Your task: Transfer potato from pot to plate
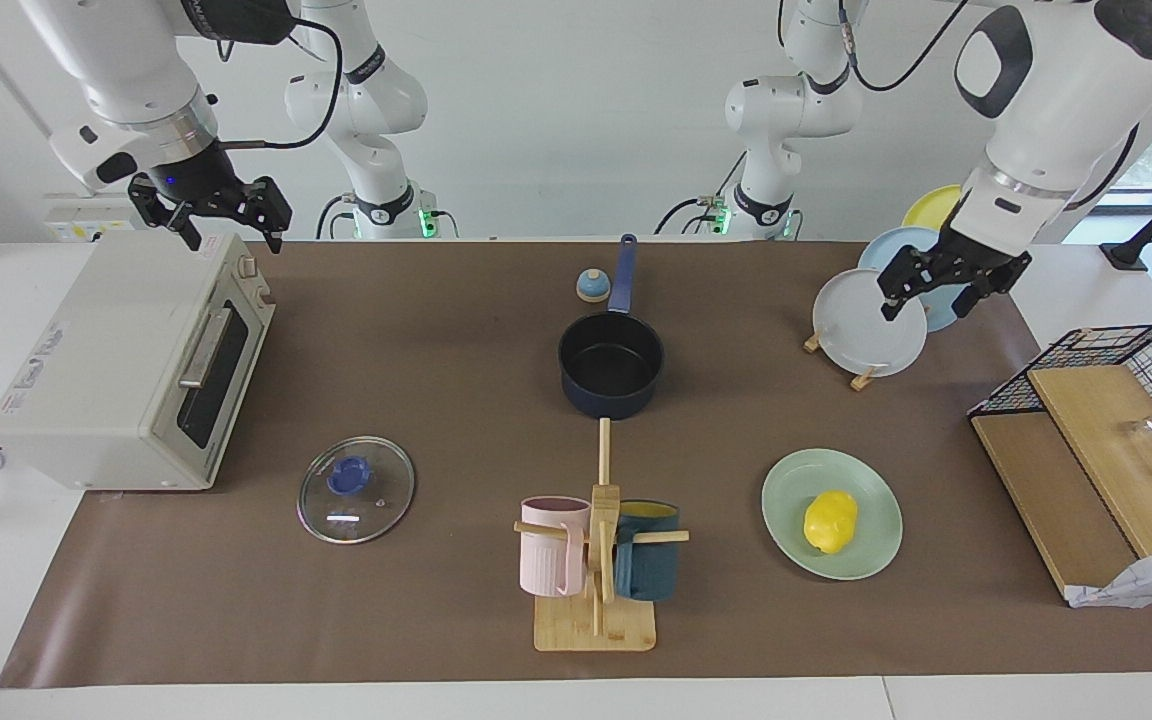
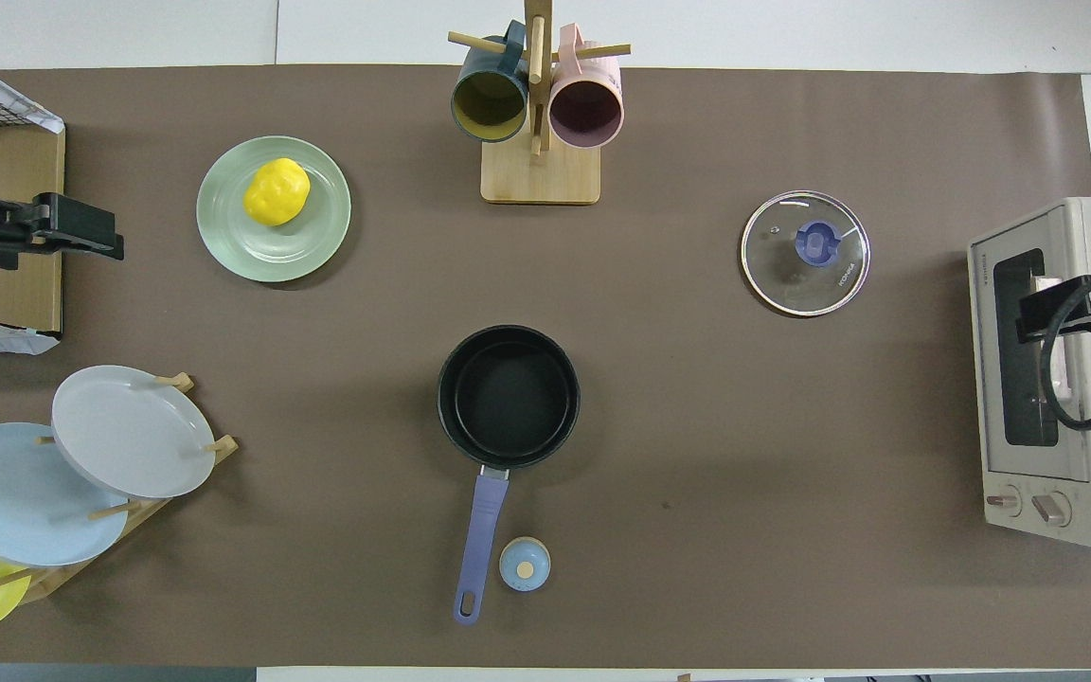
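The yellow potato (image 1: 830, 521) lies on the mint-green plate (image 1: 871, 483), toward the left arm's end of the table; it also shows in the overhead view (image 2: 276, 191) on the plate (image 2: 318, 246). The navy pot (image 1: 611, 362) stands at mid-table with nothing in its black interior (image 2: 510, 393), and its handle points toward the robots. My left gripper (image 1: 928, 298) hangs open and empty in the air by the plate rack; the overhead view (image 2: 62, 227) shows it too. My right gripper (image 1: 231, 232) hangs open and empty over the toaster oven and also shows in the overhead view (image 2: 1076, 308).
A toaster oven (image 1: 126, 370) stands at the right arm's end. A glass lid (image 1: 356, 489) and a mug tree (image 1: 596, 560) with a pink and a dark blue mug lie farther from the robots. A plate rack (image 1: 871, 325), a wire basket with boards (image 1: 1116, 400) and a small blue knob (image 1: 592, 286) are also here.
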Robot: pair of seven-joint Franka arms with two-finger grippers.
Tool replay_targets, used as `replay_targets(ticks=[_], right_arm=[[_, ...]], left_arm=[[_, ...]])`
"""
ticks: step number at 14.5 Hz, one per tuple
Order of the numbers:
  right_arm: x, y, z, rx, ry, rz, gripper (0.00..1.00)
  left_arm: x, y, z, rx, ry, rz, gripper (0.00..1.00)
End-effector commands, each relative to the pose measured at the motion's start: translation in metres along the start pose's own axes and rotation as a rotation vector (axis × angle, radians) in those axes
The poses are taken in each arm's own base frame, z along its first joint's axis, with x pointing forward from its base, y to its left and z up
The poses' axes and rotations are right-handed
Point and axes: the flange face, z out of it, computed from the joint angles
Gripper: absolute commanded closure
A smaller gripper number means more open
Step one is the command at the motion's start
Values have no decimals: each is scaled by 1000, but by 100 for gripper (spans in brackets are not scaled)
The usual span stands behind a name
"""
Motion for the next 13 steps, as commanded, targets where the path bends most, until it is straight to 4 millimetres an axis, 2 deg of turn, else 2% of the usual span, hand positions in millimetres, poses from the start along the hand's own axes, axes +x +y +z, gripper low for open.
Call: replay_targets(ticks=[1, 3, 5, 8, 10, 13], right_arm=[[-3, 2, 0, 5, 12, 2, 0], [-3, 2, 0, 5, 12, 2, 0], [-3, 2, -1, 5, 14, 2, 0], [-5, 2, 0, 8, 7, 6, 0], [-3, 0, -1, 14, 17, 3, 0], [-2, -12, -10, 53, 39, -9, 0]], left_arm=[[-32, -1, -23, 33, -35, -12, 0], [-47, -3, -24, 36, -62, -11, 0], [-58, 0, -11, 39, -82, -7, 0], [-57, 2, -7, 37, -100, 13, 0], [-47, 3, -4, 35, -108, 13, 0], [-37, 4, -15, 28, -78, 12, 0]])
